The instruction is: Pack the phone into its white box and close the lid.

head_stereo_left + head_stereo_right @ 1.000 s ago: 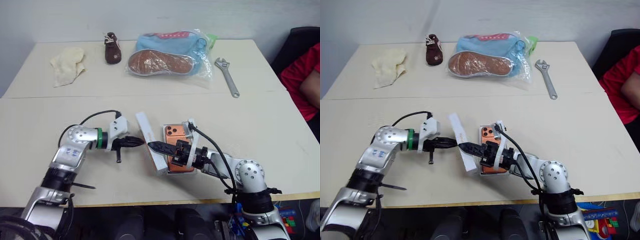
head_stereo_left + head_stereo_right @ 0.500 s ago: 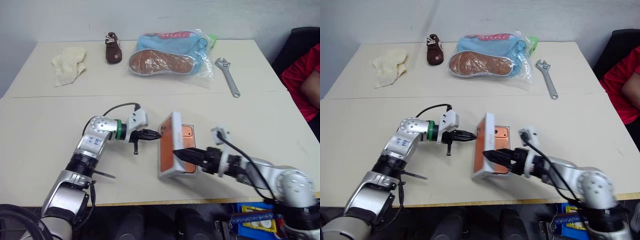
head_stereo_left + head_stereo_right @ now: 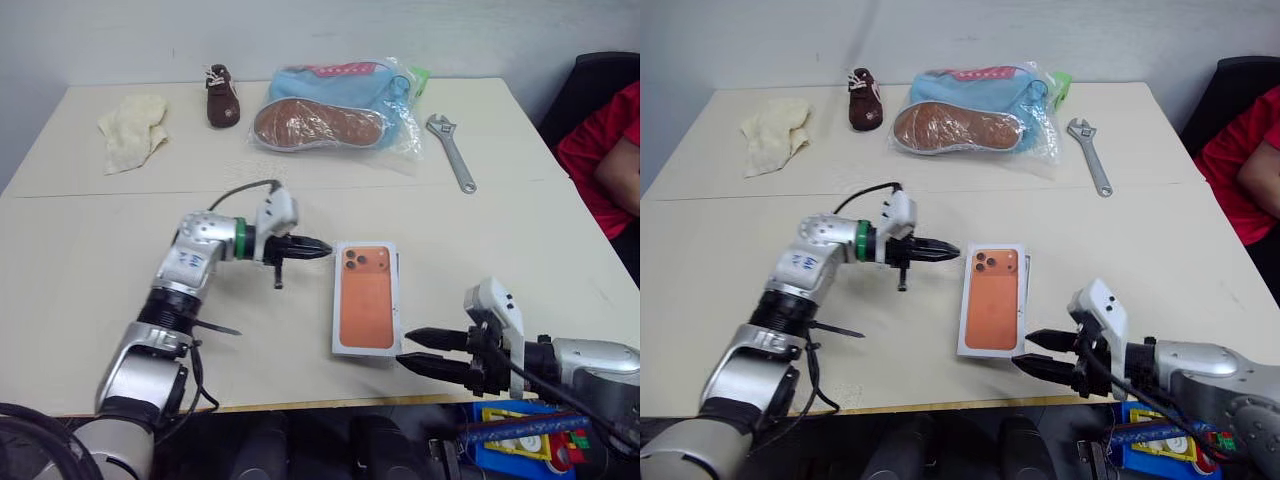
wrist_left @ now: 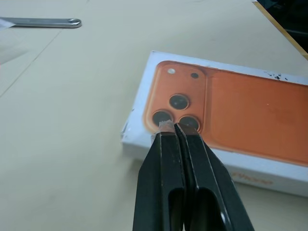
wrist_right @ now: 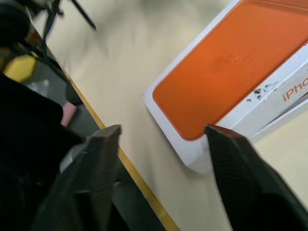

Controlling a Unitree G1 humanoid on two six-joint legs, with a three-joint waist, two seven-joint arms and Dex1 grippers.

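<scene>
The lid point(image 3: 367, 295), white with an orange phone picture printed on its top, lies flat over the white box in the middle of the near table. It covers the box, and the phone is hidden. My left gripper point(image 3: 325, 246) is shut and empty, pointing right, its tip just off the lid's far left corner by the printed lenses point(image 4: 179, 108). My right gripper point(image 3: 415, 352) hovers open at the table's front edge, just off the lid's near right corner point(image 5: 192, 154), holding nothing.
On the far table lie a crumpled cloth point(image 3: 130, 130), a small brown shoe point(image 3: 220, 95), a blue shoe in a plastic bag point(image 3: 330, 105) and a wrench point(image 3: 452, 150). A person in red point(image 3: 600, 160) sits at the right edge.
The lid, standing on edge a second ago, tipped over and now lies flat on the box. My right gripper let go and pulled back right. My left gripper followed rightward.
</scene>
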